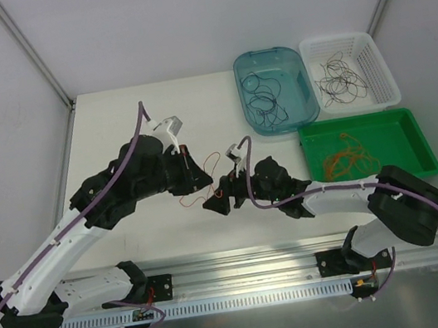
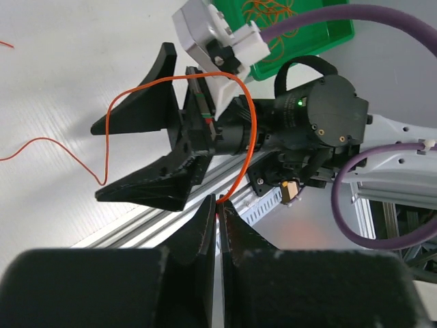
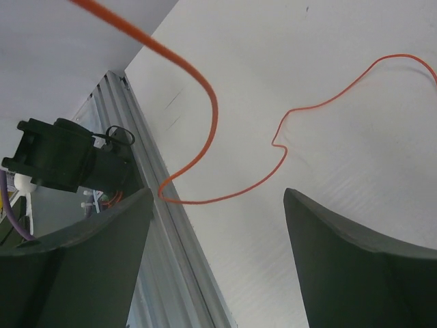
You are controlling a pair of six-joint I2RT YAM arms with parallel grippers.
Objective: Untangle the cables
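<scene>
The left claw [image 2: 217, 208] pinched an orange cable [image 2: 171, 80] looping before the wide-spread right claw [image 3: 218, 256], with the green tray [image 1: 401, 146] beyond.

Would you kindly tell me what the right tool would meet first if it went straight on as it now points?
Probably the orange cable: its loop crosses right ahead of the open right tool, with the white table behind it. How far ahead is unclear.

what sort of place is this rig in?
Looks like a lab robot cell rather than a shop floor: plain white wall panels around the table, left arm and right arm bolted to an aluminium rail, green tray holding cables.
</scene>
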